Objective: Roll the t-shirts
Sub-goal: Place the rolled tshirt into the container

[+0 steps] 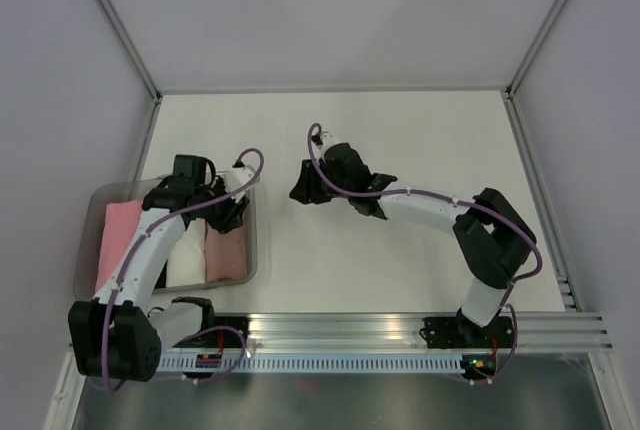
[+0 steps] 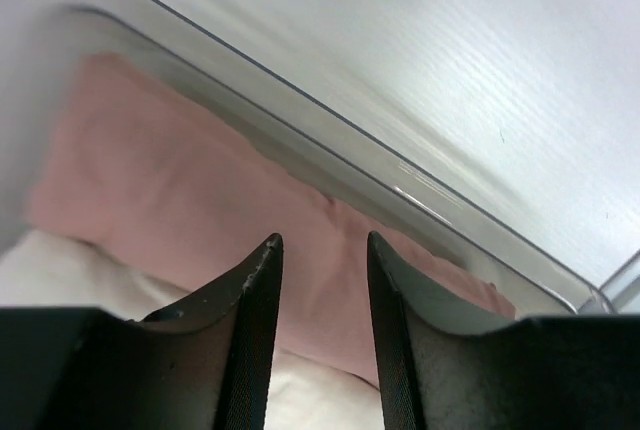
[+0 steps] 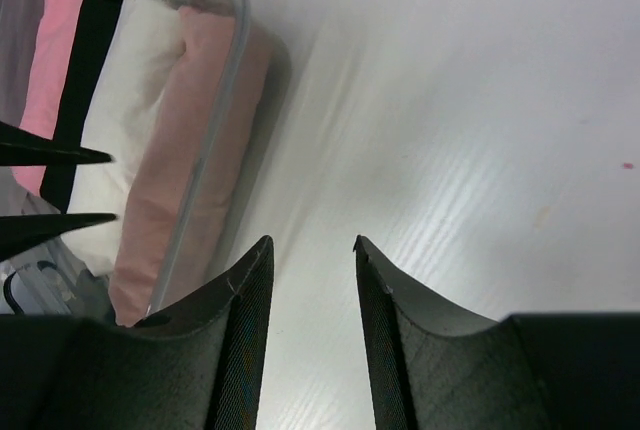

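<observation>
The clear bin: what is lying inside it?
Inside the bin lie a bright pink roll, a black roll, a white roll and a dusty pink roll, side by side. The floor under them is covered, and from above the left arm hides part of them.

The dusty salmon-pink t-shirt [image 1: 228,256] is rolled into a long, soft bundle with its print out of sight. It lies inside the clear bin [image 1: 255,240], pressed along the wall. It sits just ahead of the left gripper [image 2: 320,242], under its parted fingertips, and well off to the left of the right gripper [image 3: 310,242].
</observation>
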Controlling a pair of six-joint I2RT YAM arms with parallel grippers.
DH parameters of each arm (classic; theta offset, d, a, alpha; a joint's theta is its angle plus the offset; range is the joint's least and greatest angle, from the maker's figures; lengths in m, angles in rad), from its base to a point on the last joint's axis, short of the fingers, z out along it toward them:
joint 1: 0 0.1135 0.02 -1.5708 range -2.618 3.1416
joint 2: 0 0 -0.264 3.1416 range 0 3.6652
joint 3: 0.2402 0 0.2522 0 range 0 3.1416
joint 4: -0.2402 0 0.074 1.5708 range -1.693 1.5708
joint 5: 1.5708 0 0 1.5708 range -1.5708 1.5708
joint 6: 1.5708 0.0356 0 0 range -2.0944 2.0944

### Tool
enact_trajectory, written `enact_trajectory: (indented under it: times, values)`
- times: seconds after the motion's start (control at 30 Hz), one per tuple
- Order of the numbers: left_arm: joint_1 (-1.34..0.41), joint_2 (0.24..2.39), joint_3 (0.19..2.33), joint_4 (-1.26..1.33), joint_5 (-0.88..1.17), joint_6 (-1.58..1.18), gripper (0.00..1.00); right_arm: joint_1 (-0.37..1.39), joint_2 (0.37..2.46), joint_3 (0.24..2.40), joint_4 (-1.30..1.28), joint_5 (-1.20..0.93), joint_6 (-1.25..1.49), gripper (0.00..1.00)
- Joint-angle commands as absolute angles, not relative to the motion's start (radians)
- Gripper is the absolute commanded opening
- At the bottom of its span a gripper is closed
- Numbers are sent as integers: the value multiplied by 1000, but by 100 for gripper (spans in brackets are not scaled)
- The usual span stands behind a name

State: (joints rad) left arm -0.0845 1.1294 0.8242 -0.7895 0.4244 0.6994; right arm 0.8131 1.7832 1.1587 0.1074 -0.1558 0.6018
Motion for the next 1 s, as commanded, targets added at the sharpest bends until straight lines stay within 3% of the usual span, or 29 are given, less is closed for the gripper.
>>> enact_trajectory:
  times: [0.0,0.13,0.27,0.4,0.47,0.57,0.77,0.97]
  values:
    - [-78,1051,951,-784,375,539,46,738,1660,1120,85,-121,575,45]
    - [-29,1031,996,-784,16,442,47,625,1585,1123,-60,-48,474,50]
    - [235,1005,979,-747,-73,402,51,516,1493,1103,-181,84,468,58]
    - [321,973,916,-663,-253,394,66,396,1349,1019,-196,172,465,65]
    - [359,966,885,-649,-259,352,77,327,1318,994,-204,163,454,73]
    - [434,1009,871,-647,-267,257,84,233,1315,991,-276,138,445,73]
    - [557,1016,884,-644,-250,144,84,204,1385,1048,-405,258,413,75]
    - [555,937,833,-631,-235,164,84,202,1355,982,-301,203,445,75]
